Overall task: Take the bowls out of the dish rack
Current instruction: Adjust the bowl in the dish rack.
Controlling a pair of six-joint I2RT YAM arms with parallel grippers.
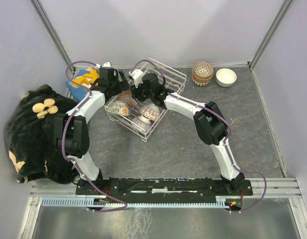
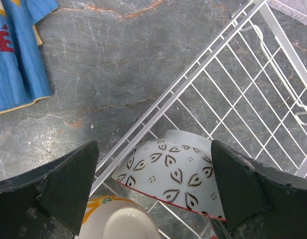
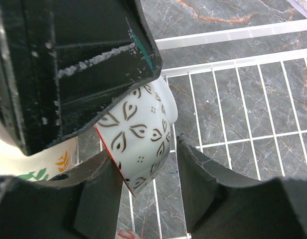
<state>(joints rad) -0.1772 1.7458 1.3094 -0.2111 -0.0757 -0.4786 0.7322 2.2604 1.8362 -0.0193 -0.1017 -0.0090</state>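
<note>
The white wire dish rack (image 1: 172, 75) stands mid-table with several bowls in it, among them a striped one (image 1: 121, 107) and a floral one (image 1: 149, 114). Both grippers hang over its left end. A white bowl with brown leaf marks and a red rim (image 3: 138, 137) lies tilted on its side. My right gripper (image 3: 143, 154) is half open astride its edge, one finger at the rim, the other against its wall. My left gripper (image 2: 154, 185) stands wide open astride that same bowl (image 2: 173, 174), touching nothing. An orange-and-green bowl (image 2: 118, 219) sits just beside it.
A patterned bowl (image 1: 202, 72) lies upside down and a plain white bowl (image 1: 226, 77) stands upright on the table at the back right. A blue printed cloth (image 1: 83, 79) lies left of the rack. A black plush with a pale flower (image 1: 36, 124) fills the left edge.
</note>
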